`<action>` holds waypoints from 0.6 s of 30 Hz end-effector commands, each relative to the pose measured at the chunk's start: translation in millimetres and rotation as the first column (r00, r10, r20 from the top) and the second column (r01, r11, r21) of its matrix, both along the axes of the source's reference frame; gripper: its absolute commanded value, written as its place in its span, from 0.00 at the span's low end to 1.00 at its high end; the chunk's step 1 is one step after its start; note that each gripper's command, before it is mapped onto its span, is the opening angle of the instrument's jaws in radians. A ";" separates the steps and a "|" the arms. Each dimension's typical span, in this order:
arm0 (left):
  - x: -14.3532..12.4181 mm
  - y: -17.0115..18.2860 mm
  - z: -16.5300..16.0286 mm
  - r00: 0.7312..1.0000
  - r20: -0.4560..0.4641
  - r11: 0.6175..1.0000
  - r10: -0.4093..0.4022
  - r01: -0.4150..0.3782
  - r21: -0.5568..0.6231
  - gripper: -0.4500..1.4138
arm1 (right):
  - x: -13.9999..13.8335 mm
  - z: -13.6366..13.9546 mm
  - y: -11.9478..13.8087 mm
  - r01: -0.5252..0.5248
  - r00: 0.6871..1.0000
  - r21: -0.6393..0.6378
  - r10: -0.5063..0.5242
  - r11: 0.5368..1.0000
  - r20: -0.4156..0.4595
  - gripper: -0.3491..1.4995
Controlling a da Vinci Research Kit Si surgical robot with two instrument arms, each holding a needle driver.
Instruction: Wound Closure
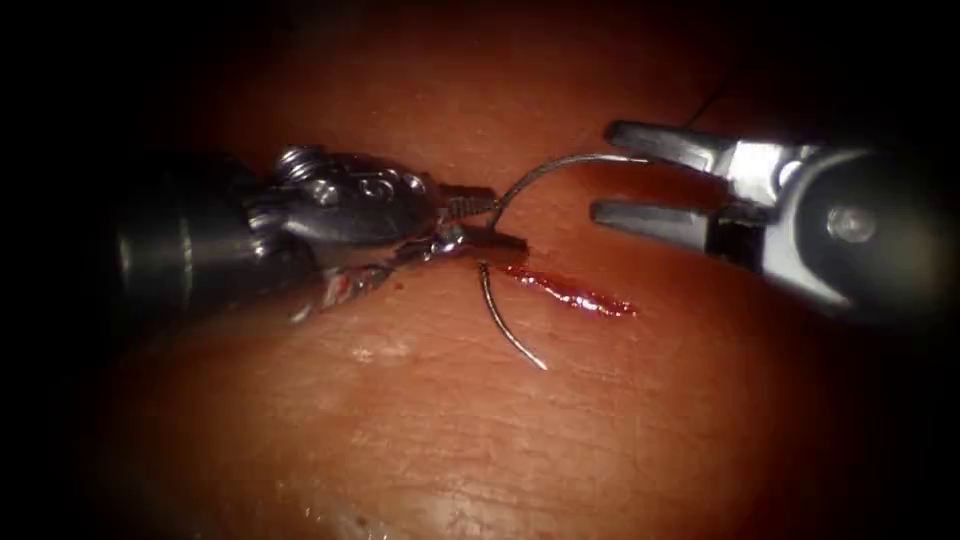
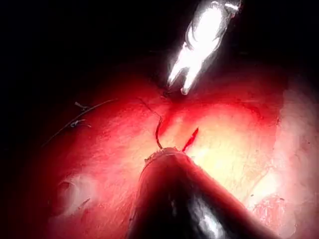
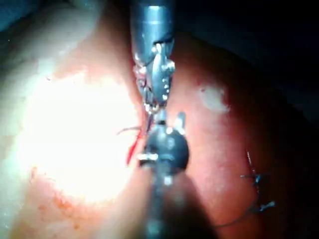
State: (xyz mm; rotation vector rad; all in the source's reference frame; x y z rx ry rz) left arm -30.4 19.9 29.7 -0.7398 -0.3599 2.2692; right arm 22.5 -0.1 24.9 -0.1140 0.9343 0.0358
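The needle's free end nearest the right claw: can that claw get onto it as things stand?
Probably yes. The right claw is open, holding nothing, and the needle arcs up to its upper jaw with nothing between. The left claw is open at the needle mid-curve, above the tissue, by the cut.

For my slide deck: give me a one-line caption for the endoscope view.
Left tool is open at the curved needle mid-curve above the cut; right tool, open, holds nothing; needle clear of the tissue.
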 end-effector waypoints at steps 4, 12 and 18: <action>-0.7 0.2 0.6 1.000 -0.010 1.000 0.016 -0.016 -0.019 0.11 | 0.8 0.4 0.2 0.002 1.000 -0.002 -0.002 1.000 -0.003 0.27; -0.5 0.0 1.1 0.998 -0.026 0.997 0.051 -0.052 -0.049 0.00 | 0.6 0.4 0.3 0.001 1.000 -0.002 -0.001 1.000 -0.003 0.26; 0.5 1.3 -0.2 0.999 -0.005 0.998 0.041 -0.041 -0.045 0.00 | 0.6 0.2 0.1 -0.005 1.000 0.007 0.005 1.000 -0.005 0.25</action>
